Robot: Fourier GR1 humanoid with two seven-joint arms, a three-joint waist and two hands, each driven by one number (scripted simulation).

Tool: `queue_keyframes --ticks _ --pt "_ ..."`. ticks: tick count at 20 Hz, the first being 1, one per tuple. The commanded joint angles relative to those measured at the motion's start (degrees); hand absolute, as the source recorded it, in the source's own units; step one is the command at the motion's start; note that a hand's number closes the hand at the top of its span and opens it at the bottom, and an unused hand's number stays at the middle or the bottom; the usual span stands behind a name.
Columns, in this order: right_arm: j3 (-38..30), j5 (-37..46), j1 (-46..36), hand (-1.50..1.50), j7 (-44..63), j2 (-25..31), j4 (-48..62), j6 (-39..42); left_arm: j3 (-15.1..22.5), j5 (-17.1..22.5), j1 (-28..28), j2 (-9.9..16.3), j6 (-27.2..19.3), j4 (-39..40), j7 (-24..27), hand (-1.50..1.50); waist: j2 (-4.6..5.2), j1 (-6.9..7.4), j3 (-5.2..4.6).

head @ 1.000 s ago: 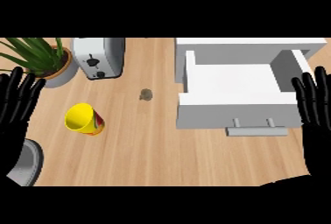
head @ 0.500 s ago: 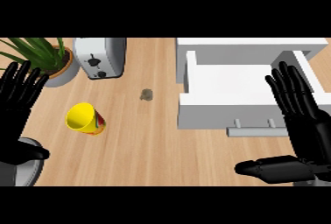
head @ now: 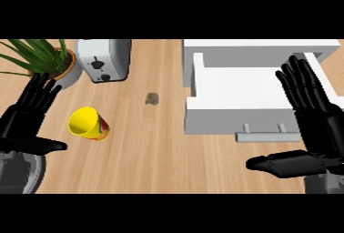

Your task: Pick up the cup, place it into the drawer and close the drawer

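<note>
The yellow plastic cup [head: 88, 124] lies untouched on the wooden counter [head: 161, 150]; the white drawer [head: 245, 98] stands open. Left hand [head: 27, 116] and right hand [head: 316, 123] are open, holding nothing. Grasping, placing and closing remain.

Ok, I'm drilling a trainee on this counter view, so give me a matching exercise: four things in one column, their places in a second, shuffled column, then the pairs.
Things:
1. cup
2. toaster
3. potted plant
4. drawer

Places:
A. top left corner
B. right half, pulled open
C. standing upright, left of centre
D. top edge, just right of the plant

Pairs: 1-C, 2-D, 3-A, 4-B
</note>
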State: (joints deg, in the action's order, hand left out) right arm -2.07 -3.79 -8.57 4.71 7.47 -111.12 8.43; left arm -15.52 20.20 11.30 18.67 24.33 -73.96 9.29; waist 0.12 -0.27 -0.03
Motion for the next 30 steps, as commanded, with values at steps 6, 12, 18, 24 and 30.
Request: queue_keyframes --ticks 6,12,18,24,30 --pt "-3.91 -1.43 -5.94 -1.50 0.15 2.27 4.36 0.88 -1.90 -9.34 5.37 3.22 1.85 25.71 16.00 -1.50 0.13 -0.26 -0.04" --pt "-2.50 -0.48 -5.49 -1.50 0.77 1.47 3.08 0.62 -0.47 -15.15 10.13 2.05 -0.33 40.45 26.46 -1.50 0.10 -0.43 -0.05" --pt "-2.19 1.15 -7.75 -1.50 -1.64 0.16 7.70 -0.61 0.35 -19.71 11.85 3.15 -1.33 52.68 37.05 -1.50 0.29 -0.47 -0.09" --pt "-4.22 -3.18 -8.53 -1.50 2.97 2.19 4.65 1.31 -0.23 -21.28 15.64 5.34 -0.23 61.88 43.03 -1.50 0.42 -1.02 -0.17" --pt "-4.06 -3.26 -6.35 -1.50 2.47 2.48 2.47 2.09 -0.66 -21.49 16.30 2.72 -3.37 63.49 46.41 -1.50 0.65 -1.73 -0.27"
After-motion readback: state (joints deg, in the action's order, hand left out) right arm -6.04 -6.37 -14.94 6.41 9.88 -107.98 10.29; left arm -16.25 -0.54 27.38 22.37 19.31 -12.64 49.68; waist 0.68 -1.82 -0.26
